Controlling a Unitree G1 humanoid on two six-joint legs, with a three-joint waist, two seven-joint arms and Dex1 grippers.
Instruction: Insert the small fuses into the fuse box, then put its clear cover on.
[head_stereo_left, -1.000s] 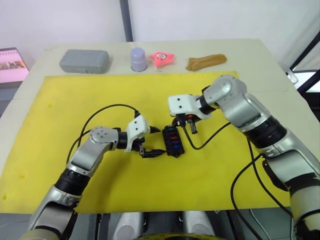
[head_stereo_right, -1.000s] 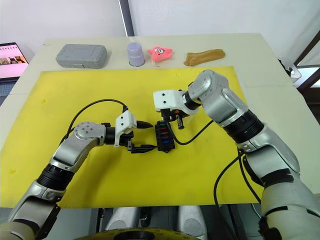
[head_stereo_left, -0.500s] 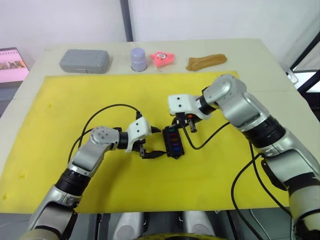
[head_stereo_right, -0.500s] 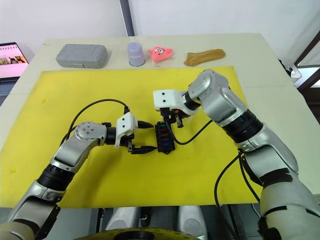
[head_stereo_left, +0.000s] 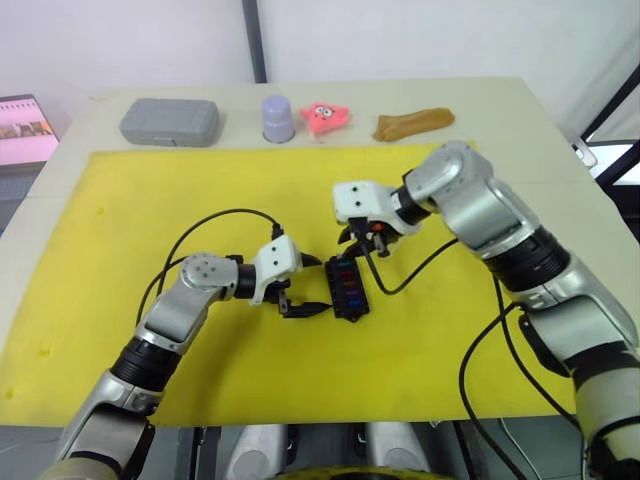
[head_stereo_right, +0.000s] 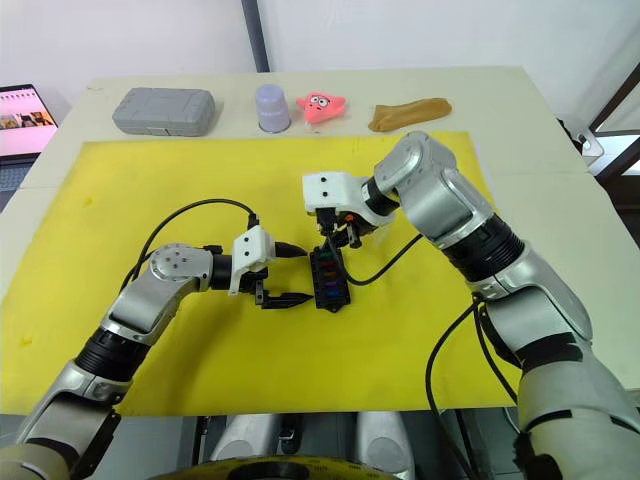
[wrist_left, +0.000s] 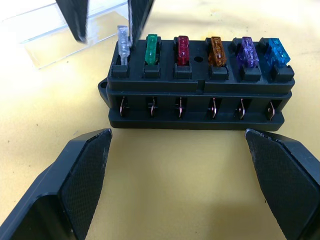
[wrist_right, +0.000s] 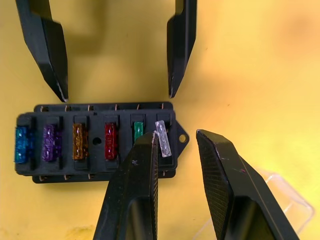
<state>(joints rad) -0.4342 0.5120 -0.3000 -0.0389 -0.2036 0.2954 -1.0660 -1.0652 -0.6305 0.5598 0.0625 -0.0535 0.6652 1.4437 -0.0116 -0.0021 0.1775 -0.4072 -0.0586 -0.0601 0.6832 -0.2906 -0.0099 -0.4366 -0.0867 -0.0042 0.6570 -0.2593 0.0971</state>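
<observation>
The black fuse box (head_stereo_left: 347, 288) lies on the yellow mat (head_stereo_left: 150, 200). Six small fuses stand in its top row: grey (wrist_left: 122, 44), green (wrist_left: 151, 48), red (wrist_left: 183, 49), orange (wrist_left: 216, 50), purple (wrist_left: 247, 52) and blue (wrist_left: 275, 50). The grey one (wrist_right: 162, 138) leans a little at the end slot. My right gripper (wrist_right: 177, 137) hangs open over that end, one finger (wrist_right: 142, 175) touching the grey fuse. My left gripper (wrist_left: 177, 137) is open beside the box's long side, apart from it. The clear cover (wrist_left: 60, 35) lies on the mat just beyond the box.
Along the table's far edge stand a grey case (head_stereo_left: 170, 121), a lilac cup (head_stereo_left: 277, 118), a pink toy (head_stereo_left: 325, 116) and a brown object (head_stereo_left: 412, 123). A laptop screen (head_stereo_left: 25, 130) sits at far left. Black cables (head_stereo_left: 215, 215) loop from both wrists over the mat.
My right gripper has shifted slightly left and away over the box's far end. The left arm has stayed put, but the fuse box has shifted slightly toward me.
</observation>
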